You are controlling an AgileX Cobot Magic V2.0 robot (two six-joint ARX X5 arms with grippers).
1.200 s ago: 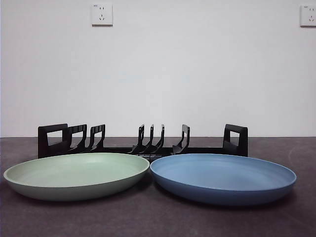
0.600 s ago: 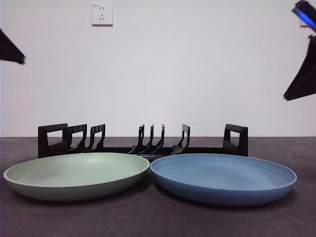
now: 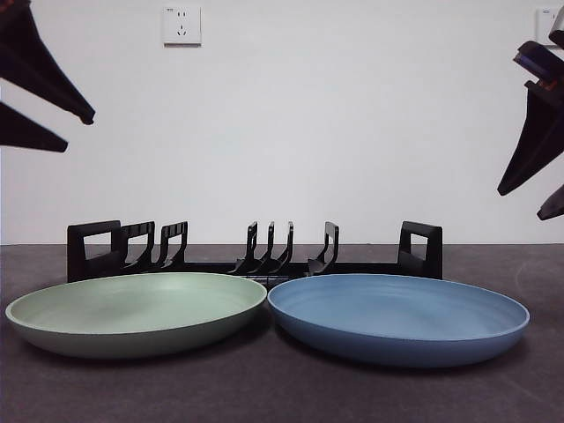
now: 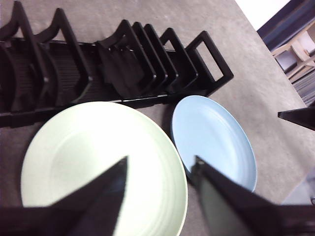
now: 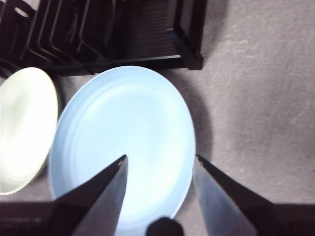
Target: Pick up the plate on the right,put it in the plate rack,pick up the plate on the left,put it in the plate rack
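Observation:
A pale green plate lies flat at the left and a blue plate at the right, their rims nearly touching. Behind both stands the long black plate rack, with nothing in its prongs. My left gripper hangs open high above the green plate, with the blue plate and rack beyond. My right gripper hangs open above the blue plate, with the rack and green plate also in its view. Neither gripper touches anything.
The plates and rack rest on a dark grey table in front of a white wall with two sockets. In the left wrist view the right gripper's tip shows past the blue plate, near the table's edge.
Both arms have come down into the front view from the top corners, the left one further in than half a second ago. The plates and rack have not moved.

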